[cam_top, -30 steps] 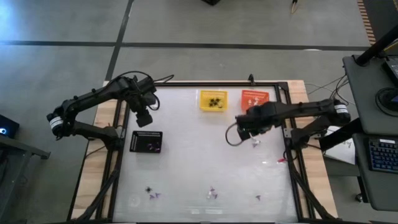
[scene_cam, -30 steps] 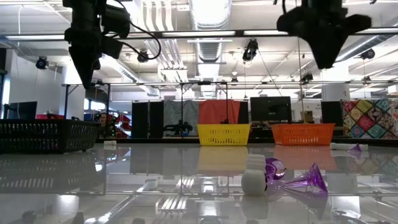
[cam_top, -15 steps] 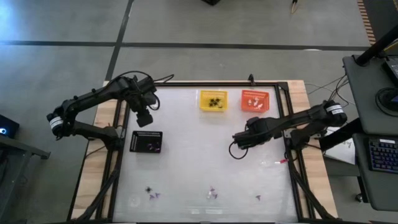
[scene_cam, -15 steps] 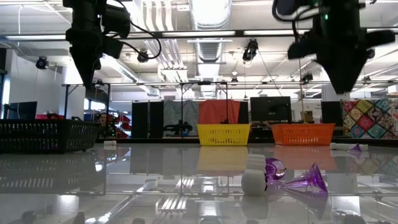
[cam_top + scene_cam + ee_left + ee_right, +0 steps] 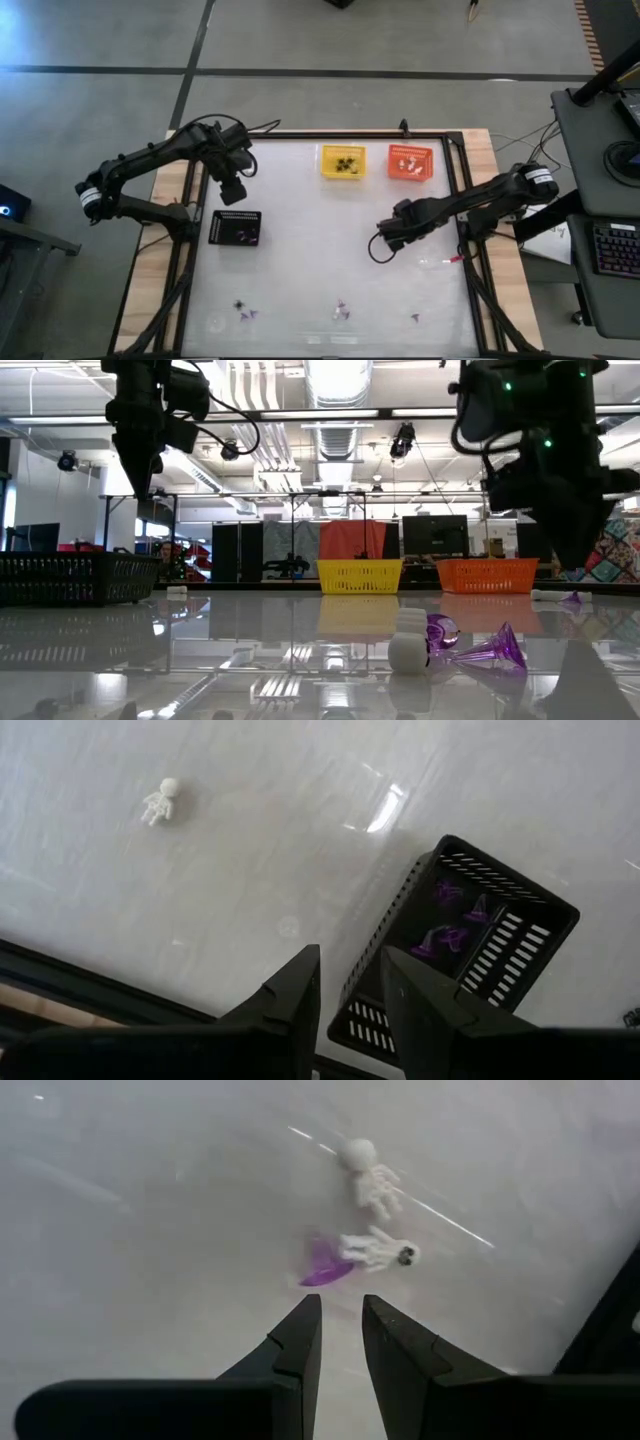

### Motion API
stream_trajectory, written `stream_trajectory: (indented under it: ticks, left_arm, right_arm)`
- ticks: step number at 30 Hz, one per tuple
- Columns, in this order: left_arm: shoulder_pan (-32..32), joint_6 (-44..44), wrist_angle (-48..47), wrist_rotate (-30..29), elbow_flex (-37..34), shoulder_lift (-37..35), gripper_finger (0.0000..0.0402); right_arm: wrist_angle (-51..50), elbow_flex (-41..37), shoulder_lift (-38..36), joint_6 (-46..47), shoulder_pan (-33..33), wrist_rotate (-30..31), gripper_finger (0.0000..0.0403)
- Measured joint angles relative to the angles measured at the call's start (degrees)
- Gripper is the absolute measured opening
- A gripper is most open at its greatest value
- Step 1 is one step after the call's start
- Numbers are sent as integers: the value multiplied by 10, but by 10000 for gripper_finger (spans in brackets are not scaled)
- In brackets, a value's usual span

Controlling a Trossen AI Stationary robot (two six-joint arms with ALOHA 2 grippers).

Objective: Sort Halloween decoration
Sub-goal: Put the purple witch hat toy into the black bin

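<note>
Glossy white tabletop (image 5: 320, 270) fills our view, and along its near edge we see the loose Halloween decoration: small purple and dark trinkets (image 5: 245, 310) at the near left, another cluster (image 5: 342, 312) at the near middle, and a single piece (image 5: 415, 318) further right. In the low view a white figure (image 5: 408, 643) lies touching a purple cone (image 5: 490, 650) close to the camera.

Further in, the right gripper (image 5: 383, 241) now hangs over the table's right half, nearer to us than a second ago, when it sat up beside the orange basket; half a second ago it was already partway along this path. Its wrist view shows two white skeleton figures (image 5: 372, 1185) and a purple piece (image 5: 322, 1266) on the table ahead of its fingers (image 5: 295, 1350), which stand slightly apart with nothing between them.

On the left, the black basket (image 5: 235, 228) holds purple trinkets (image 5: 450, 915), and a white skeleton (image 5: 158, 802) lies on the bare table apart from it. The left gripper (image 5: 231, 190) hovers just beyond that basket, unchanged from the earlier frames, fingers (image 5: 290, 1000) parted and empty.

Farthest away, the yellow basket (image 5: 342, 162) holds dark trinkets and the orange basket (image 5: 410, 162) holds white ones; both sit where they were.
</note>
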Motion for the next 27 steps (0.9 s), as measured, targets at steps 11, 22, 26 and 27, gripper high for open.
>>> stream_trajectory:
  ticks: [11,22,26,27]
  left_arm:
    - [0,-6,5,0,0,0,91]
    - [0,-9,6,1,0,0,91]
    - [0,-9,6,1,0,0,91]
    - [0,-9,6,1,0,0,91]
  right_arm:
    - [83,-50,0,-10,-7,-2,71]
    - [89,-59,1,-12,-61,-19,73]
    - [90,-59,1,34,-64,-45,70]
    - [90,-60,1,46,-63,-45,70]
